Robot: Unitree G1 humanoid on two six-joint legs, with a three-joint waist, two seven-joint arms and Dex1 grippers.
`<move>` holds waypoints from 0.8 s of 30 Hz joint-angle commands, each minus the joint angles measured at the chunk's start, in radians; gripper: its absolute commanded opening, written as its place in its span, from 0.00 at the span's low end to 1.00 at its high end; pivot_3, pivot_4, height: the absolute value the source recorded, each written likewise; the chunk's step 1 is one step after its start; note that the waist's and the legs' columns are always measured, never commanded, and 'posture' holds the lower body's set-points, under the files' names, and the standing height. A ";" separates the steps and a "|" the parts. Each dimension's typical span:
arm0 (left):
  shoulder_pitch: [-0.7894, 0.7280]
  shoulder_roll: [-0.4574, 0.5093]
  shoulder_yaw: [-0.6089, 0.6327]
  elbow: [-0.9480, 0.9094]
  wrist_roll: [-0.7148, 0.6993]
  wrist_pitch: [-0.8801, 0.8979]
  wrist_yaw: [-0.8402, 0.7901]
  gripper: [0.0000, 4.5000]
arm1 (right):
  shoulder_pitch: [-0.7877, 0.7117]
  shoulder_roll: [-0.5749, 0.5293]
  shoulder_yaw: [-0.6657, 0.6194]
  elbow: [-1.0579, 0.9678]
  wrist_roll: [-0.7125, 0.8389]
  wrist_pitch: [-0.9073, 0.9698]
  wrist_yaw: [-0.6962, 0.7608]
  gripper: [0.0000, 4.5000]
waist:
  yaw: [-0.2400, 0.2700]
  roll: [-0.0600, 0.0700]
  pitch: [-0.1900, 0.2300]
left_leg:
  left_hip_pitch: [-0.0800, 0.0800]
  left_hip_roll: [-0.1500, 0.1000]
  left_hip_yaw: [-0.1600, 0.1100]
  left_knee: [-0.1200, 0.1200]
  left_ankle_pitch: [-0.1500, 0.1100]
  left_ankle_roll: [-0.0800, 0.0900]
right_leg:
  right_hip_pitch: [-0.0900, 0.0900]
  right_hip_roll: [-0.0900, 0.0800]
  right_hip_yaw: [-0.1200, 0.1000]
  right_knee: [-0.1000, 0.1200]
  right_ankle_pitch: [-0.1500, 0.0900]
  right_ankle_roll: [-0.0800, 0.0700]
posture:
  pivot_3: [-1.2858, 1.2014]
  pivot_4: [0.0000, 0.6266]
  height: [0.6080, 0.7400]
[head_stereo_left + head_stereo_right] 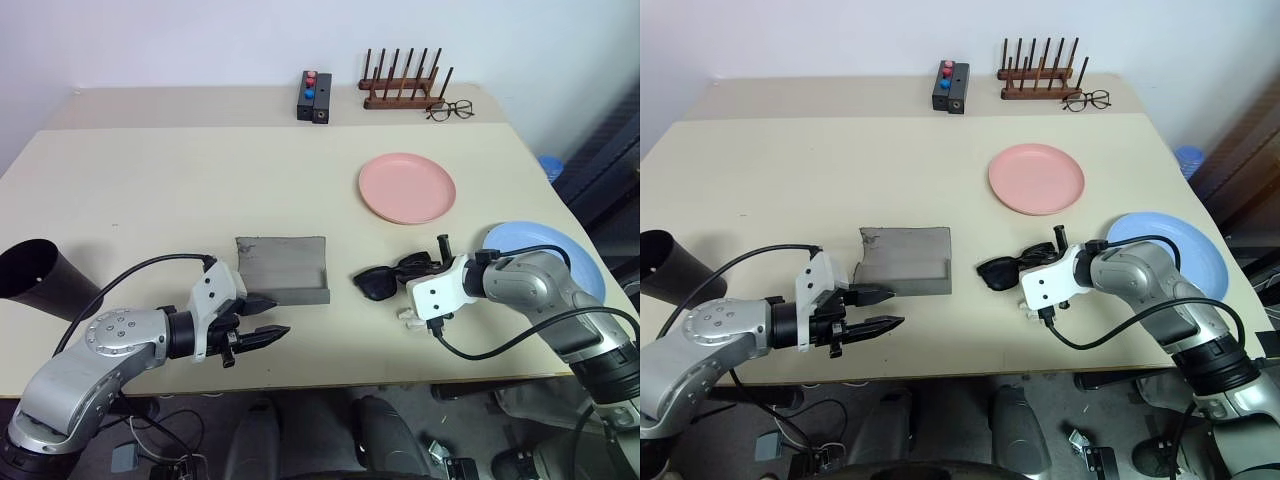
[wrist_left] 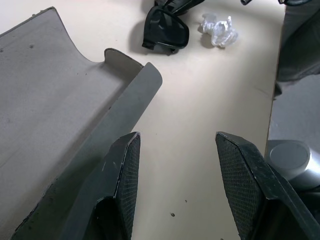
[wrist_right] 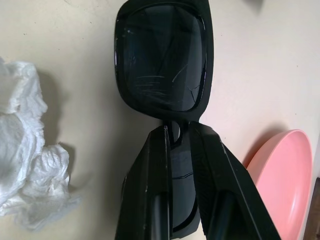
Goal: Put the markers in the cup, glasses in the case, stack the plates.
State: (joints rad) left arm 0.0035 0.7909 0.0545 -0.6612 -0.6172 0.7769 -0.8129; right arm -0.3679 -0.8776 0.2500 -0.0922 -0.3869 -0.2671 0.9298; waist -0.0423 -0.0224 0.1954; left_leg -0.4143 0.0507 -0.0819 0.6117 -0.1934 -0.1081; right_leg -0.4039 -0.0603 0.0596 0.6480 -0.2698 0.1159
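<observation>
The black glasses (image 3: 162, 55) lie on the table right of the grey case (image 1: 280, 262). My right gripper (image 3: 177, 131) is shut on the glasses at the bridge, one finger on each side. My left gripper (image 1: 280, 315) hangs open just off the left part of the case's near edge, and the case's wall (image 2: 125, 105) runs up past one of its fingers. The black cup (image 1: 40, 275) is at the table's left edge. Farther back on the right rests the pink plate (image 1: 407, 187). My right arm partly covers the light blue plate (image 1: 560, 250). The markers are out of view.
A crumpled white wrapper (image 1: 408, 316) lies beside the glasses, under my right hand. At the back of the table stand a wooden peg rack (image 1: 403, 85), thin clear spectacles (image 1: 450, 110) and a black box with red and blue buttons (image 1: 314, 97).
</observation>
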 commanded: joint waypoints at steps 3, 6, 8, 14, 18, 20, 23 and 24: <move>0.002 0.007 0.011 -0.036 -0.017 -0.009 0.006 0.54 | -0.019 0.002 -0.012 -0.014 -0.008 -0.018 -0.024 0.62 | 0.000 0.000 0.000 | 0.000 0.000 0.000 0.000 0.000 0.000 | 0.000 0.000 0.000 0.000 0.000 0.000 | 0.52 0.24 1.00; 0.002 0.009 0.009 -0.038 -0.019 -0.009 0.009 0.54 | -0.019 0.001 -0.011 -0.016 -0.008 -0.019 -0.026 0.62 | 0.000 0.000 0.000 | 0.000 0.000 0.000 0.000 0.000 0.000 | 0.000 0.000 0.000 0.000 0.000 0.000 | 0.52 0.24 1.00; 0.000 0.009 0.006 -0.036 -0.018 -0.009 0.009 0.54 | -0.023 0.006 -0.008 -0.012 -0.009 -0.018 -0.028 0.62 | 0.000 0.000 0.000 | 0.000 0.000 0.000 0.000 0.000 0.000 | 0.000 0.000 0.000 0.000 0.000 0.000 | 0.52 0.24 1.00; -0.007 0.008 0.002 -0.033 -0.017 -0.009 0.010 0.54 | -0.030 0.017 0.010 0.008 -0.008 0.004 -0.012 0.62 | 0.000 0.000 0.000 | 0.000 0.000 0.000 0.000 0.000 0.000 | 0.000 0.000 0.000 0.000 0.000 0.000 | 0.52 0.24 1.00; -0.013 0.008 -0.002 -0.031 -0.016 -0.008 0.011 0.54 | -0.050 0.020 0.028 0.019 0.010 0.025 0.038 0.62 | -0.001 0.000 0.000 | 0.000 0.000 0.000 0.000 0.000 0.000 | 0.000 0.000 0.000 0.000 0.000 0.000 | 0.52 0.24 1.00; -0.015 0.008 -0.003 -0.030 -0.015 -0.008 0.011 0.54 | -0.059 0.019 0.036 0.021 0.017 0.031 0.063 0.62 | -0.001 0.000 0.000 | 0.000 0.000 0.000 0.000 0.000 0.000 | 0.000 0.000 0.000 0.000 0.000 0.000 | 0.52 0.24 1.00; -0.012 0.009 -0.001 -0.033 -0.014 -0.008 0.013 0.54 | -0.069 0.021 0.039 0.028 0.015 0.031 0.078 0.62 | -0.001 0.000 0.000 | 0.000 0.000 0.000 0.000 0.000 0.000 | 0.000 0.000 0.000 0.000 0.000 0.000 | 0.52 0.24 1.00; -0.009 0.009 0.001 -0.035 -0.014 -0.008 0.014 0.54 | -0.072 0.020 0.041 0.030 0.014 0.031 0.081 0.62 | -0.001 0.000 0.000 | 0.000 0.000 0.000 0.000 0.000 0.000 | 0.000 0.000 0.000 0.000 0.000 0.000 | 0.52 0.24 1.00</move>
State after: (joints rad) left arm -0.0048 0.7933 0.0509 -0.6633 -0.6222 0.7772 -0.8020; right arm -0.4330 -0.8568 0.2881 -0.0607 -0.3863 -0.2332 1.0000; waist -0.0428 -0.0224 0.1954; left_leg -0.4143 0.0508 -0.0819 0.6115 -0.1935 -0.1081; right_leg -0.4039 -0.0603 0.0596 0.6478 -0.2698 0.1159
